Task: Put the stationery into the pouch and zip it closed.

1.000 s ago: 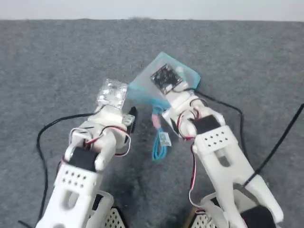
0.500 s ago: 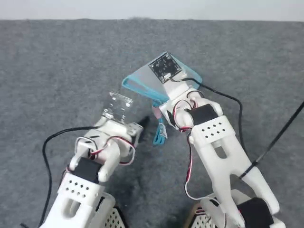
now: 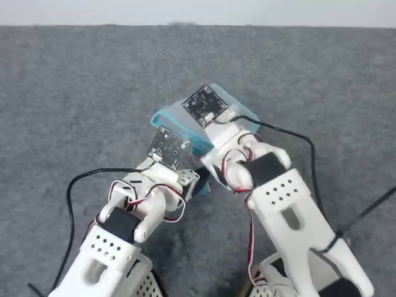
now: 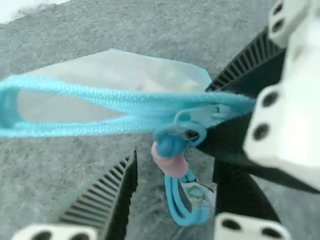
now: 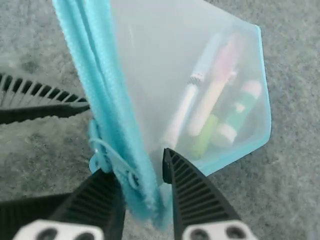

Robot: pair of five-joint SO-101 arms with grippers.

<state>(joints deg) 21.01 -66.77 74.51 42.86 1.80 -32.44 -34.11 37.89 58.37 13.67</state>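
"Where's the pouch (image 5: 200, 75)?"
"Its zip edge is pinched tight by the right gripper (image 5: 137, 167), stationery (image 5: 215, 115) inside."
"And the left gripper (image 4: 175, 160)?"
"Fingers spread wide, holding nothing; the zipper pull (image 4: 172, 137) hangs between them"

High view: the pouch (image 3: 180, 112) is at frame centre over the table (image 3: 74, 80), with the left arm (image 3: 124, 216) entering from lower left and the right arm (image 3: 284, 192) from lower right. The pouch's zip end stands between the fingers of the right gripper (image 5: 137, 162). The stationery (image 5: 210, 115) lies inside, toward the opposite end. The zip pull (image 4: 175, 145) hangs between the spread fingers of the left gripper (image 4: 175, 167).
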